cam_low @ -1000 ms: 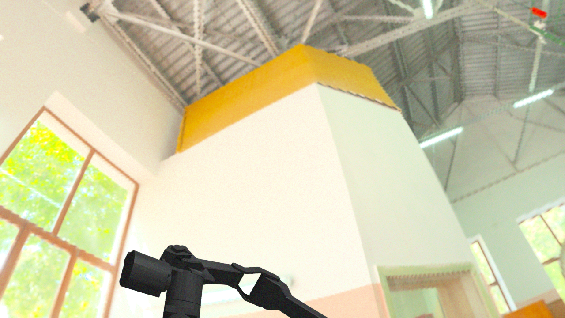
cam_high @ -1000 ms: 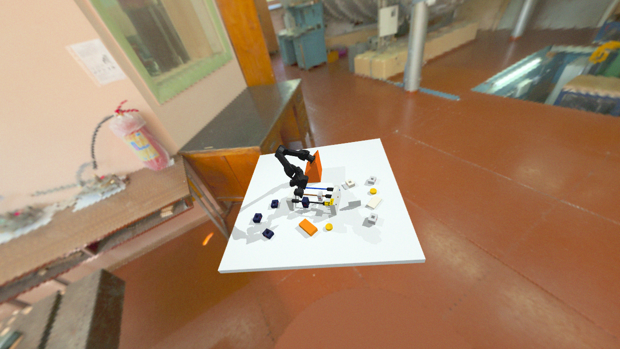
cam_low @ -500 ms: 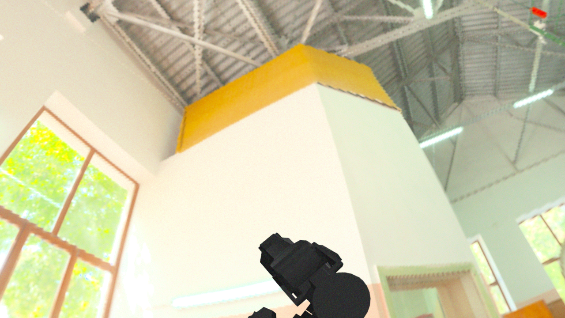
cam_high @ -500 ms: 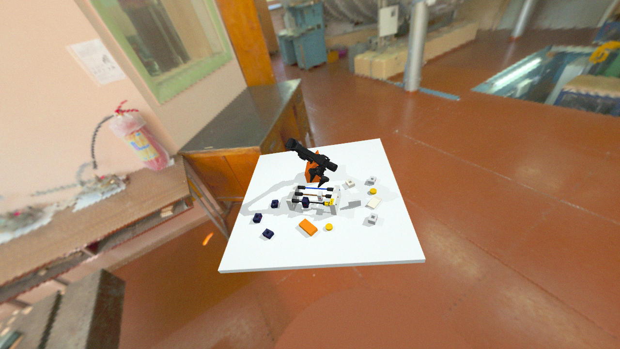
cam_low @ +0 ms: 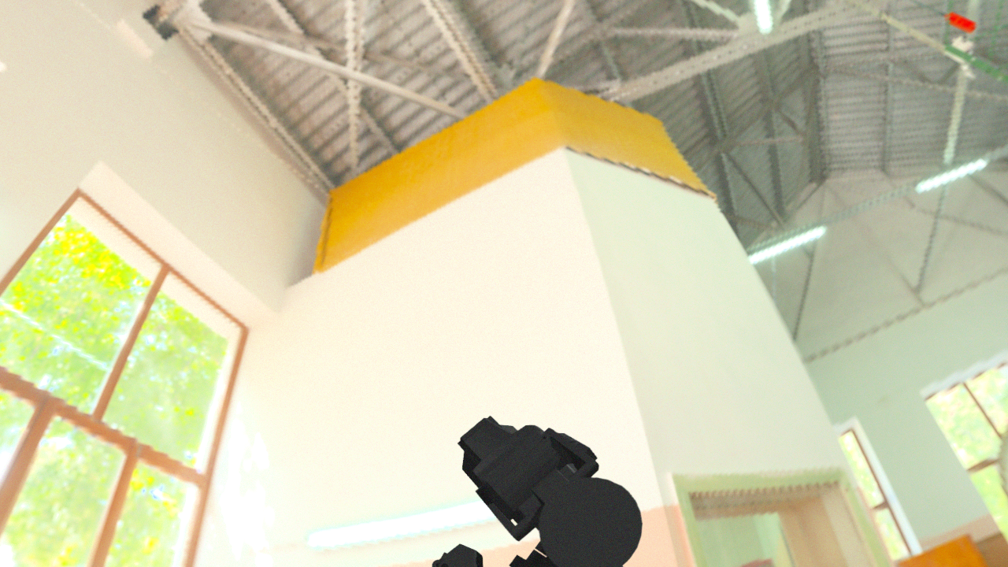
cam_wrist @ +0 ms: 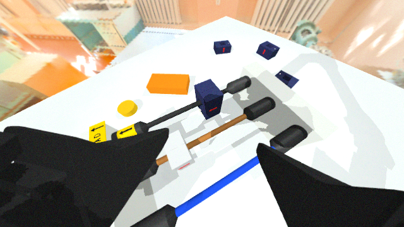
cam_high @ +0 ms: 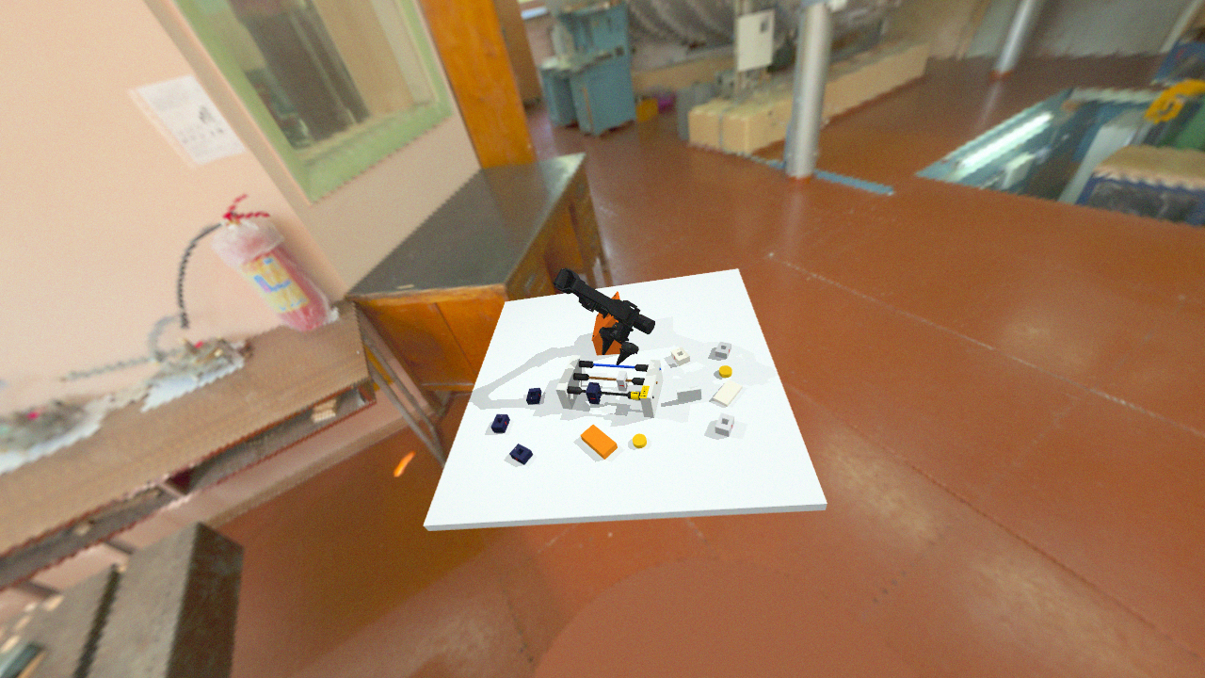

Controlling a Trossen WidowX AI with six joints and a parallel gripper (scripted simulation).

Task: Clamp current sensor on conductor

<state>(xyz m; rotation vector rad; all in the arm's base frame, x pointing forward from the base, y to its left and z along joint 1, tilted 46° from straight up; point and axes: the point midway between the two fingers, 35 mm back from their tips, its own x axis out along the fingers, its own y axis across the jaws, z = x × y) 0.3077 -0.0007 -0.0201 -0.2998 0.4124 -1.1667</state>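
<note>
My jaws stand wide apart with nothing between them; my gripper (cam_wrist: 212,139) fills the bottom of the wrist view, one finger lower left, one lower right. The sensor (cam_wrist: 209,98) sits in the middle of that view, a navy block closed round the black conductor (cam_wrist: 177,112). Its red arrow points along the rod toward the lower left, where the yellow LOAD tag (cam_wrist: 97,132) lies, so I judge the clamping done and the release made.

The sensor looks like a small, stiff, light block, likely smooth-sided; if I had to take it again, I would grip its two flat side faces across the rod, squarely, since a skewed squeeze could twist it on the thin conductor.

Whether the latch has truly caught I cannot see; the seam is too small to read. The tag's lettering is partly cut off by my left finger. The brown rod (cam_wrist: 218,130) and blue rod (cam_wrist: 218,186) vanish behind my fingers. In the top view the sensor (cam_high: 593,389) is tiny, and the exterior view shows only part of my arm (cam_low: 557,493)
</note>
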